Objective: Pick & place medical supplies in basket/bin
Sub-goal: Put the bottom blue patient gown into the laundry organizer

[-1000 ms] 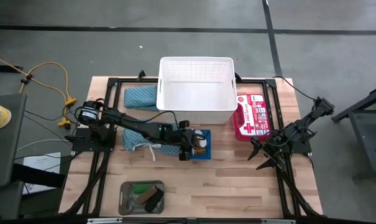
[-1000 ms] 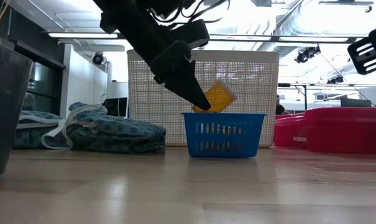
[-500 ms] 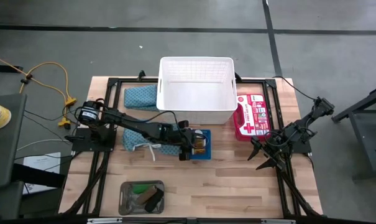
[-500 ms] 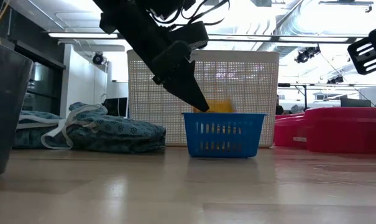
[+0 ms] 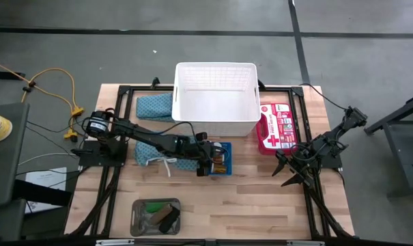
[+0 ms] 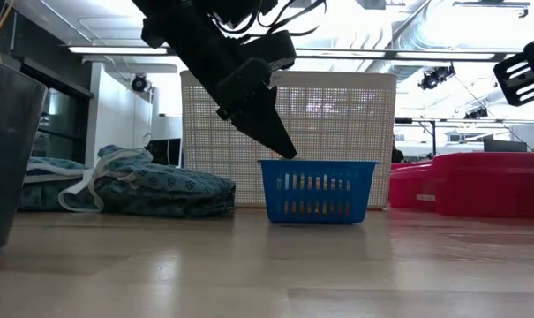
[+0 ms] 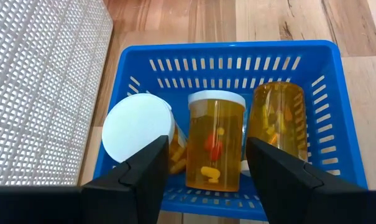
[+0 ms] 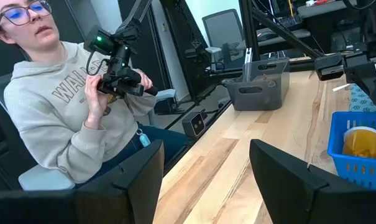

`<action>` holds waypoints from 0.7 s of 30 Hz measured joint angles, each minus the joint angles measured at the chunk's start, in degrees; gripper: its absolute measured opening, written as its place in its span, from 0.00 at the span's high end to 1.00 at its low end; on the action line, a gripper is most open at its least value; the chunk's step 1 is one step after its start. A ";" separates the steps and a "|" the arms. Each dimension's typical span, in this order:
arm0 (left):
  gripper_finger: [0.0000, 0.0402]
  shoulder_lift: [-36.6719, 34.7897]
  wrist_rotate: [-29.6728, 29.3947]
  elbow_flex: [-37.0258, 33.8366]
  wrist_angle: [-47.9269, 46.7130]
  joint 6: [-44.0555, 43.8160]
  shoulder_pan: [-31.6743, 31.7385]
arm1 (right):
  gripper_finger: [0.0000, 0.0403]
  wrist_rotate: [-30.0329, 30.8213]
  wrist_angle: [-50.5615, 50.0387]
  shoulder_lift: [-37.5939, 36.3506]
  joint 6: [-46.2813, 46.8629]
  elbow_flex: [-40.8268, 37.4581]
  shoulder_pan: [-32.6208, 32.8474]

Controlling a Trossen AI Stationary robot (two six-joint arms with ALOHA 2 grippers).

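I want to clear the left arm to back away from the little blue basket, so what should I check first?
1. Left gripper holds nothing, jaws apart: ok.
2. Three amber pill bottles lie fully inside the small blue plastic basket, none over its rim: ok.
3. The blue basket sits flat on the wooden table: ok.
4. Jaws are above the bottles, touching none: ok.
5. Room between the left arm and the large white grid-sided basket beside it: cannot tell.
6. Right gripper is parked at the table's right side, apart from the blue basket: ok.
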 joint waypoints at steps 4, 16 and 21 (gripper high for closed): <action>0.48 -0.02 0.00 0.00 0.00 0.02 0.00 | 0.44 -0.02 0.00 0.01 0.00 0.00 -0.02; 0.48 -6.21 -0.18 -0.02 -1.94 2.02 -0.84 | 0.44 -0.02 0.00 0.01 0.00 0.00 0.00; 0.48 -8.08 -2.38 0.01 -4.92 2.16 -2.24 | 0.44 -0.02 -0.02 -0.01 0.00 0.00 -0.02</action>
